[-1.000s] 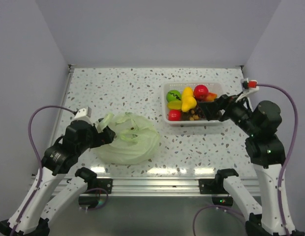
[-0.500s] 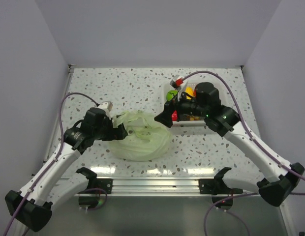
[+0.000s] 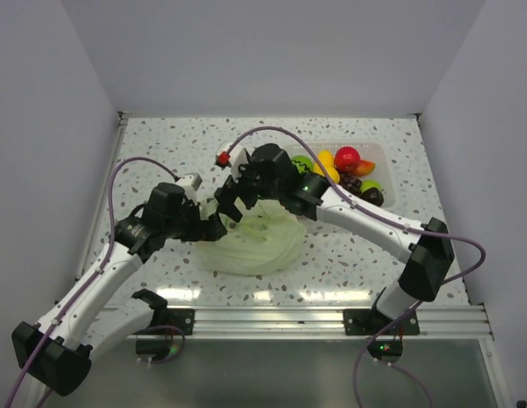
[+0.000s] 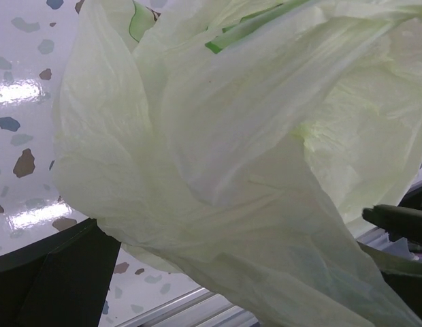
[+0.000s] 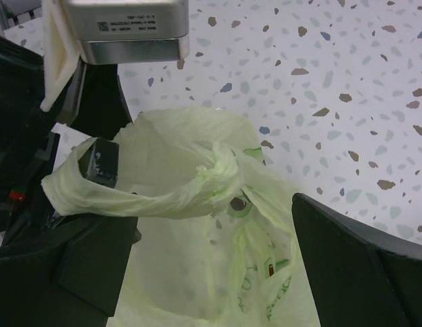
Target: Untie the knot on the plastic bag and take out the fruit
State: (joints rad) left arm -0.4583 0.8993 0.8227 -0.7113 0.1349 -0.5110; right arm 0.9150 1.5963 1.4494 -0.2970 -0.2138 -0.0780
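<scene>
At the mouth of the bag (image 3: pixel 255 242), in the middle of the worktop (image 3: pixel 161 144), the knot (image 5: pixel 214 169) is tied and lies between the wide-spread fingers of the right gripper (image 5: pixel 204 218). A strip from it loops over one finger of the left gripper (image 4: pixel 231 221), which is open with plastic between its fingers. Fruit (image 3: pixel 347 158) lies in the basket (image 3: pixel 389 178) nearby.

No text, brand, number or sign could be read in any view. In the right wrist view, a small label (image 5: pixel 126 27) with a few lines of dark print was seen on the near face of the pale metal box (image 5: pixel 129 42) at the far left, but the print was too small to be made out. Green printed marks (image 5: pixel 273 268) were seen on the plastic bag (image 5: pixel 190 238), crumpled and seen through the film, and could not be read.
</scene>
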